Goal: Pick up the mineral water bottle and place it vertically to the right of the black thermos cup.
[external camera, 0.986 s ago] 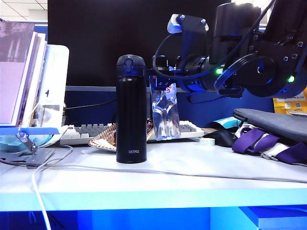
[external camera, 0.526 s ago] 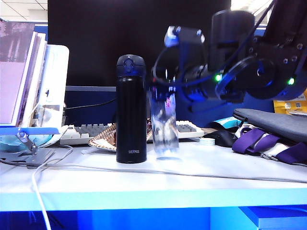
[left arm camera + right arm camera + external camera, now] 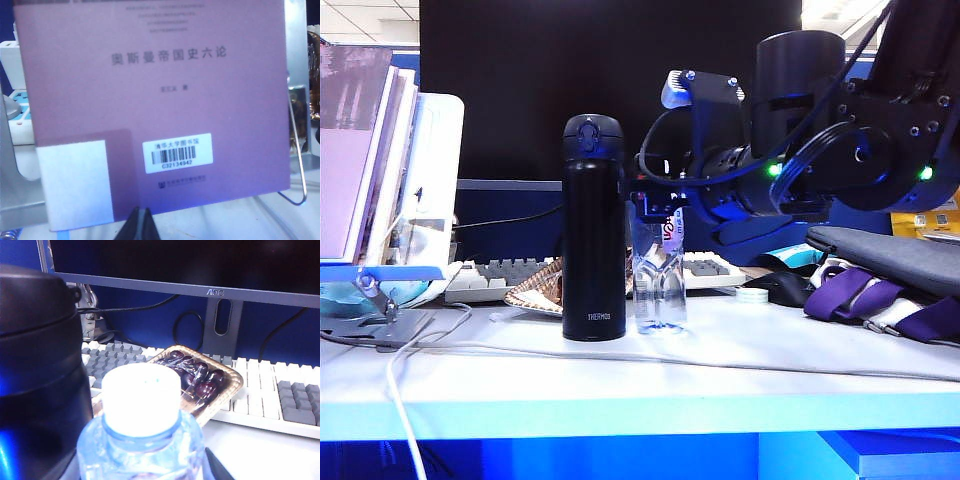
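Bottle (image 3: 659, 285) stands upright on the surface (image 3: 720, 350), just right of the thermos (image 3: 593, 230), the right gripper (image 3: 658, 203) clamped on its neck below the white cap (image 3: 141, 397). Releasing well likely means parting the jaws gently, then lifting straight clear without nudging either vessel. Left gripper (image 3: 140, 226), closed, faces a purple book (image 3: 150, 100). "THERMOS" marks the flask; "AOC" the monitor (image 3: 200, 265).

Right hand (image 3: 658, 208) reaching in level from the right, fingers clamped; left hand (image 3: 139, 225) pressed shut
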You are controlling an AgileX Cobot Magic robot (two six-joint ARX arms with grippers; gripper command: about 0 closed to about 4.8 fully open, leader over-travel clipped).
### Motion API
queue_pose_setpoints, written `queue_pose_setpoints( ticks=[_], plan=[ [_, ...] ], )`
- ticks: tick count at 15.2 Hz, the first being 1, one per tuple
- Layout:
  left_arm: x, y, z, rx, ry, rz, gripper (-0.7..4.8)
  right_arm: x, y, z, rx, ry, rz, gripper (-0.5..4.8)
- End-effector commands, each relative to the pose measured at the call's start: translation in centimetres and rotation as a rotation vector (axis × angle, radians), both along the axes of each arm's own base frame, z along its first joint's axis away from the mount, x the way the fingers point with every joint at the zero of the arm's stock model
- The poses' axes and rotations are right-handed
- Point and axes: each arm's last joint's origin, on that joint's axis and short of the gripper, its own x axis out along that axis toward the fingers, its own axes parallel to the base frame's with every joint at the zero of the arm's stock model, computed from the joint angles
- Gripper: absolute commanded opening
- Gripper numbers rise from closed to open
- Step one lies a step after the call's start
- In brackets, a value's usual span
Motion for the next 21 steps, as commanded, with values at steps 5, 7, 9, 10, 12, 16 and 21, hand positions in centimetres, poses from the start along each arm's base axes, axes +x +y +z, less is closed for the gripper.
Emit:
queue_pose_setpoints(
  ticks=[5, 7, 9, 10, 12, 16, 21],
  plan=[
    [0.0, 0.0, -0.1, 0.001, 0.009, 0.005, -0.05, 0.0, 0.1, 1.1, 0.040, -0.056, 0.006, 4.02],
    [0.0, 0.0, -0.1, 0.001, 0.009, 0.005, -0.05, 0.0, 0.0, 1.4, 0.056, -0.083, 0.005, 4.02],
    [0.0, 0.0, -0.1, 0.001, 0.009, 0.005, -0.05, 0.0, 0.0, 1.8, 0.073, -0.120, 0.004, 4.02],
    [0.0, 0.0, -0.1, 0.001, 0.009, 0.005, -0.05, -0.1, -0.1, 2.1, 0.090, -0.147, 0.003, 4.02],
    [0.0, 0.0, -0.1, 0.001, 0.009, 0.005, -0.05, -0.2, -0.1, 2.6, 0.102, -0.164, 0.001, 4.01],
    [0.0, 0.0, -0.1, 0.001, 0.009, 0.005, -0.05, -1.1, -1.0, 6.5, 0.164, -0.258, -0.014, 4.00],
    [0.0, 0.0, -0.1, 0.001, 0.009, 0.005, -0.05, -7.1, -5.2, 18.1, 0.166, -0.467, -0.140, 1.41]
  ],
)
